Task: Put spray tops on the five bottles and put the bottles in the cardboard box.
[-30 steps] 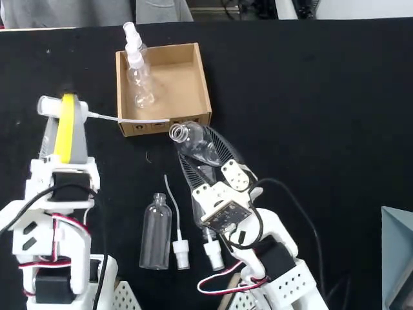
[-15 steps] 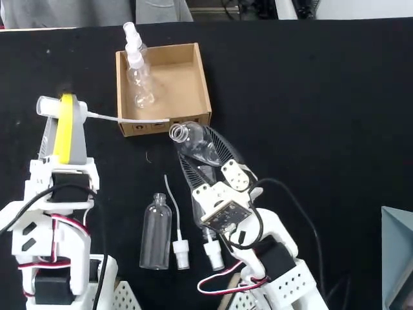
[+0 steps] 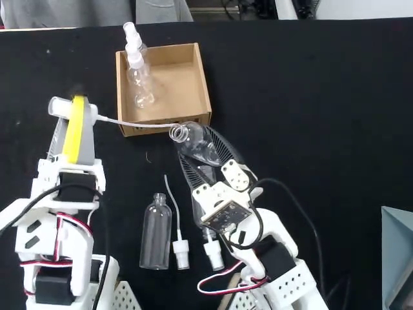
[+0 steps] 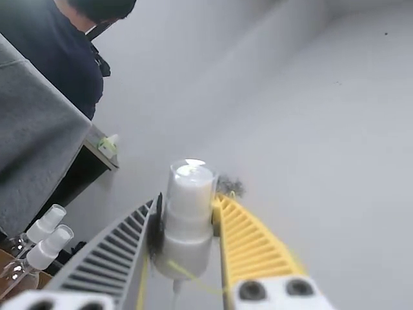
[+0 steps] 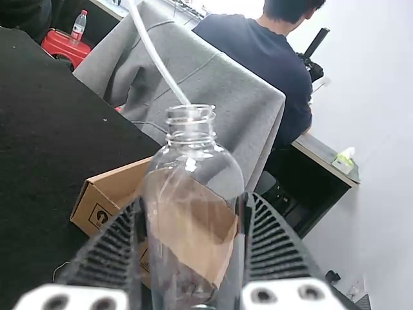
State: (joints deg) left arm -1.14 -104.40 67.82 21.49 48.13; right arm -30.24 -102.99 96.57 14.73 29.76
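My left gripper (image 3: 70,111) (image 4: 186,219) is shut on a white spray top (image 3: 57,106) (image 4: 188,206). Its thin dip tube (image 3: 139,123) (image 5: 158,58) runs to the mouth of a clear bottle (image 3: 195,144) (image 5: 191,213). That bottle is held tilted in my right gripper (image 3: 203,145) (image 5: 192,223), just in front of the cardboard box (image 3: 200,84) (image 5: 110,187). Inside the box lie two capped bottles (image 3: 139,71) (image 4: 39,242). A third clear bottle (image 3: 155,230) lies open on the black table, with two loose spray tops (image 3: 180,248) beside it.
The black table (image 3: 310,97) stretches wide to the right of the box. A grey object (image 3: 397,252) stands at the right edge. Both arm bases sit along the near edge.
The left gripper has shifted right with the spray top, bringing the dip tube's tip from the box front to the bottle mouth. The right arm has kept still.
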